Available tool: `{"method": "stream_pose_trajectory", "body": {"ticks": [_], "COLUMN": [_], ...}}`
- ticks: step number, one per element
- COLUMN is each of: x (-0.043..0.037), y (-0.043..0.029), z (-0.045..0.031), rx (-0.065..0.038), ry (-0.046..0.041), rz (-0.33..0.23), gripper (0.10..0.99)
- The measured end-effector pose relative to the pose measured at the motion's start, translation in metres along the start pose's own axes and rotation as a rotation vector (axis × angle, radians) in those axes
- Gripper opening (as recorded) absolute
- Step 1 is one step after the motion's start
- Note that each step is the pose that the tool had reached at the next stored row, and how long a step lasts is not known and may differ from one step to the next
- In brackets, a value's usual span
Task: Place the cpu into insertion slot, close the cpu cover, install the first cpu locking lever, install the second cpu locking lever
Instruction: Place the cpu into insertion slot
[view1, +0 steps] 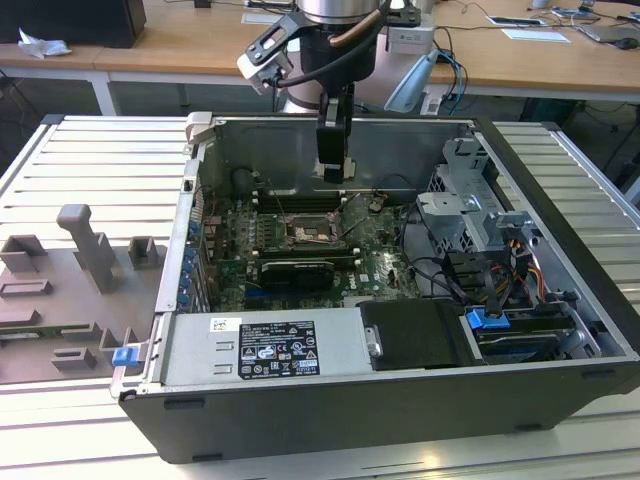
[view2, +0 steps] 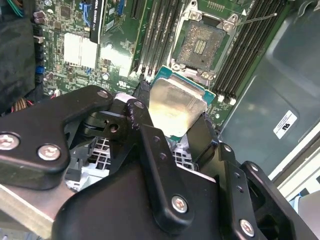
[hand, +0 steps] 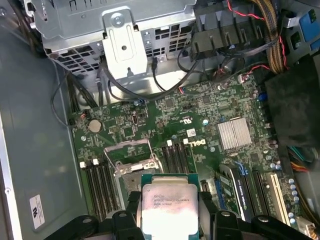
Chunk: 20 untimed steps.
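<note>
My gripper (view1: 333, 168) hangs inside the open computer case (view1: 560, 230), above the motherboard and a little behind the insertion slot (view1: 318, 236). It is shut on the cpu (view2: 176, 107), a flat square chip with a pale silver face, pinched by its edges between the two black fingers (view2: 139, 112). In the first wrist view the cpu (hand: 167, 204) sits in my gripper (hand: 169, 211) just short of the socket. The slot (view2: 200, 47) lies open with its contact field bare. The cpu cover (hand: 129, 145), a thin silver frame, stands raised. A thin wire locking lever (view2: 255, 20) sticks out unlatched.
Memory slots (view2: 157, 35) flank the socket on both sides. A black card (view1: 295, 270) lies in front of it, with the power supply (view1: 265, 345) nearer still. A metal drive cage (view1: 470, 215) and cable bundles crowd the exterior view's right. Grey fixtures (view1: 90, 250) stand outside the case.
</note>
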<state>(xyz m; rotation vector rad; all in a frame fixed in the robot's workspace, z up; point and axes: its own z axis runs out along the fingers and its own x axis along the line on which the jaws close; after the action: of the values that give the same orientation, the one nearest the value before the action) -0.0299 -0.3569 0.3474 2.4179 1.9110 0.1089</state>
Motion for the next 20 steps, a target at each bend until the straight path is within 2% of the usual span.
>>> {"method": "stream_pose_trajectory", "body": {"ticks": [5, 8, 20], "x": [-0.0001, -0.0002, -0.0001], "y": [-0.0006, -0.0008, -0.001], "z": [0.0033, 0.005, 0.0073], "rx": [0.0, 0.001, 0.002], "ry": [0.001, 0.0036, 0.0085], "rz": [-0.012, -0.042, -0.097], "gripper": [0.541, 0.541, 0.541]}}
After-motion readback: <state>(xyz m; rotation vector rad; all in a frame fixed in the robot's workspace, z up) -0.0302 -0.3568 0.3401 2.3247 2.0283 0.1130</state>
